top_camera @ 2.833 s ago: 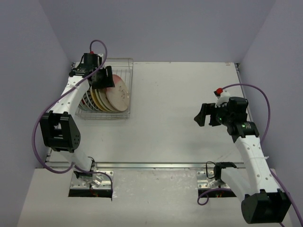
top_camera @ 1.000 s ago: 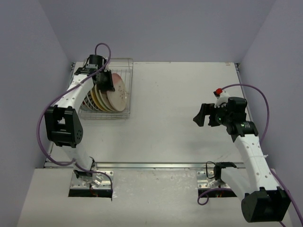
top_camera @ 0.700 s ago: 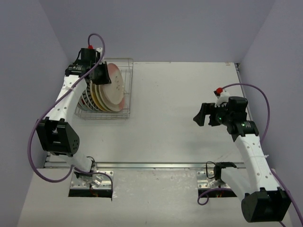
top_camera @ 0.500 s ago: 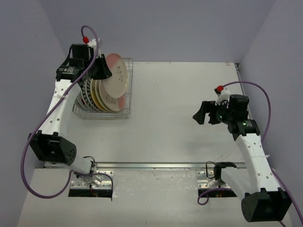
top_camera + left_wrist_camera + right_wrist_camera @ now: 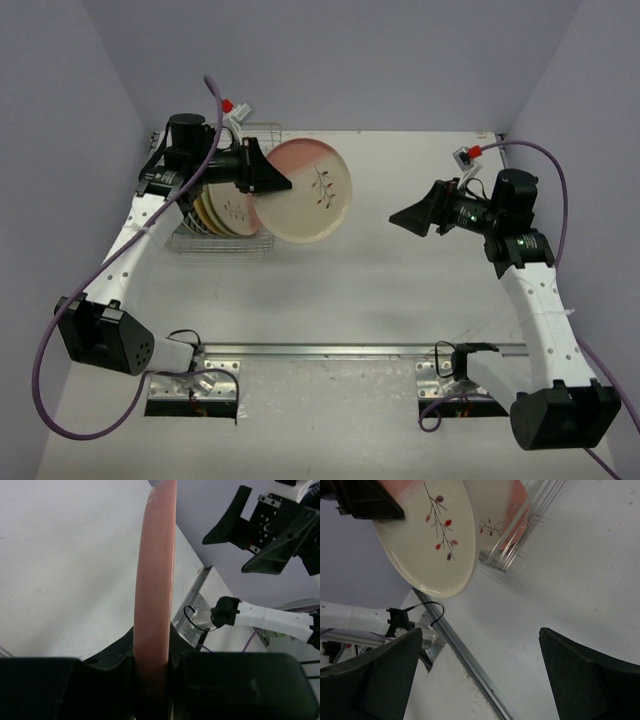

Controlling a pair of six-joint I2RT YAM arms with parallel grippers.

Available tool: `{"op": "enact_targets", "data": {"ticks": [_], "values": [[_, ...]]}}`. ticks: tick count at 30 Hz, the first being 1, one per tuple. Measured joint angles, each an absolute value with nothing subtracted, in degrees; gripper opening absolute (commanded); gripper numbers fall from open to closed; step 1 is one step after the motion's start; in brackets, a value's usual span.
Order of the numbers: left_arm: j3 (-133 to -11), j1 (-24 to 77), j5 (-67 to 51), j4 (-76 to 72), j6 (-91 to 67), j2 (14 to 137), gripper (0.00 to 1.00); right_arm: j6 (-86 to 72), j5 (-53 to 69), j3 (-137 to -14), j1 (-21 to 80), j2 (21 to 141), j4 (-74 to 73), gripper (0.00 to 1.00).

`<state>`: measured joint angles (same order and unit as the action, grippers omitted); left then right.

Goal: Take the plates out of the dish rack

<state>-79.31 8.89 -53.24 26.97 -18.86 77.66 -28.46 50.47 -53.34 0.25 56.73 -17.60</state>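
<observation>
My left gripper [image 5: 268, 184] is clamped almost fully closed on the rim of a pink-and-cream plate [image 5: 308, 192]. In the left wrist view that rim runs edge-on, a pink band rising straight up between the two black fingers [image 5: 75, 680], which press it from either side.

The plate hangs in the air, out of the slots, with its face turned up towards the overhead camera and tipped to the right. From above it overlaps the right edge of the dish rack [image 5: 262, 130] and reaches out over the white table [image 5: 380, 280]. Its face is cream, with a pink patch on the side nearest my gripper and a thin sprig with small red and dark leaves.

The rack sits at the far left corner of the table. The other plates [image 5: 222, 210] stand on edge in it, in a leaning row. The front one is cream with a sprig and a pink-red patch at its edge. My left arm partly hides the ones behind it.

My right gripper [image 5: 412, 212] is spread as wide as it goes and holds nothing. In its wrist view I see bare table and a metal rail between the two dark fingers. It hovers over the right half of the table, pointing left at the held plate and well apart from it.
</observation>
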Motion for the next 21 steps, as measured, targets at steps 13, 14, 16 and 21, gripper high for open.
{"op": "enact_targets", "data": {"ticks": [13, 14, 16, 21], "values": [[-73.95, 16.13, -61.75, 18.01, -23.67, 79.27, 0.0, -41.03, 56.52, -53.06, 3.47, 66.76, -0.71, 0.93], [-73.6, 16.2, -62.23, 17.52, -24.06, 79.54, 0.0, -41.38, 56.82, -53.06, 4.01, 67.14, -0.01, 0.92], [-73.16, 16.21, -62.78, 16.59, -24.66, 80.3, 0.0, -41.88, 57.25, -53.06, 4.98, 67.81, 1.33, 0.88], [-72.44, 16.6, -63.89, 13.27, -26.87, 82.4, 0.0, -42.13, 57.76, -53.06, 7.29, 70.46, 3.37, 0.71]]}}
